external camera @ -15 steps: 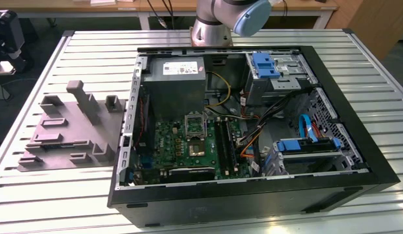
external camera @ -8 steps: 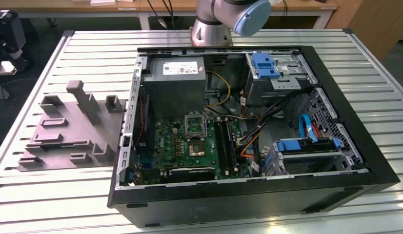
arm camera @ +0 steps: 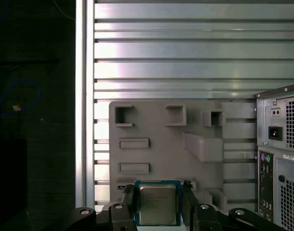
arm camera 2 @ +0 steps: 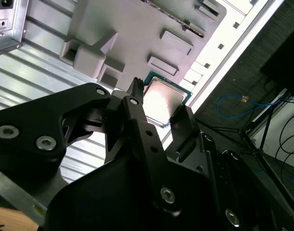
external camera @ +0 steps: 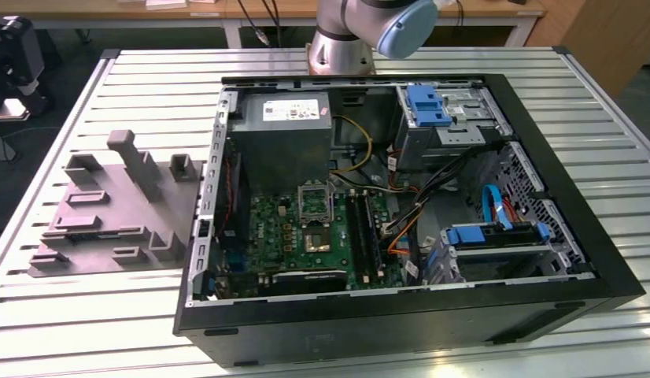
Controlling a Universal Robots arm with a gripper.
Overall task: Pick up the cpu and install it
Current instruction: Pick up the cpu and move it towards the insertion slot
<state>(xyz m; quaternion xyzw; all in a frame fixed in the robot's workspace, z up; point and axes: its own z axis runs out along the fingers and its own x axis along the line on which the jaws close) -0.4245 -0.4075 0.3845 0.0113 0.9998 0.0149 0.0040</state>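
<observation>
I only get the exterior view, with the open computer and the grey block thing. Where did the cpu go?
Observer: The pincer holds the cpu, with one finger on each side.
Operator: Which way up is it?
Observer: In both wrist views its shiny metal top faces the camera.
Operator: What's past it?
Observer: In the first wrist view the grey fixture lies beyond the cpu and looks well clear of it. The computer case stands beside the fixture.
</observation>
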